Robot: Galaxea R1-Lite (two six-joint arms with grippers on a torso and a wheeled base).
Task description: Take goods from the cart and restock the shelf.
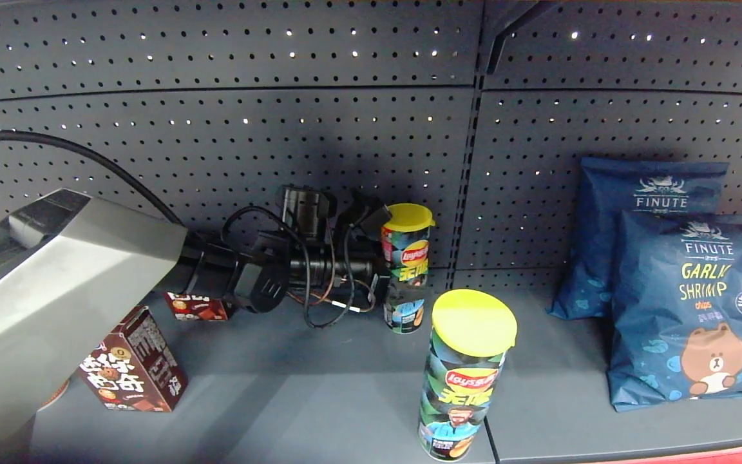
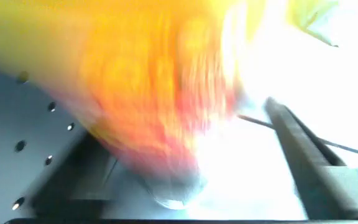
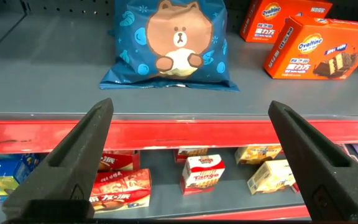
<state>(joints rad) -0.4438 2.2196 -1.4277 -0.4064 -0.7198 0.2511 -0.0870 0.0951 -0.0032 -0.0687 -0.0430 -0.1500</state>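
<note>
**Left arm.** The left end effector (image 1: 385, 254) is reaching to the back of the shelf (image 1: 319, 393) and is open beside the rear can (image 1: 408, 270). This can is standing upright, yellow lid on top, close to the pegboard wall (image 1: 281, 129). In the left wrist view the can is appearing as an orange-yellow blur, just beside one dark finger (image 2: 306, 155).

**Right arm.** The right end effector (image 3: 190, 106) is hanging in front of the shelf's red edge (image 3: 185, 134). Its jaws are spread wide and are holding nothing. Beyond them a bear bag (image 3: 173, 43) is lying on the shelf, with orange boxes (image 3: 319, 46) beside it. Snack packs (image 3: 201, 174) are sitting on the lower shelf.

**Other stock.** A front can (image 1: 467, 374) is standing upright near the shelf's front edge, apart from the rear can. A brown box (image 1: 136, 367) is standing tilted near the left arm, and a small box (image 1: 196, 306) is lying behind it.
</note>
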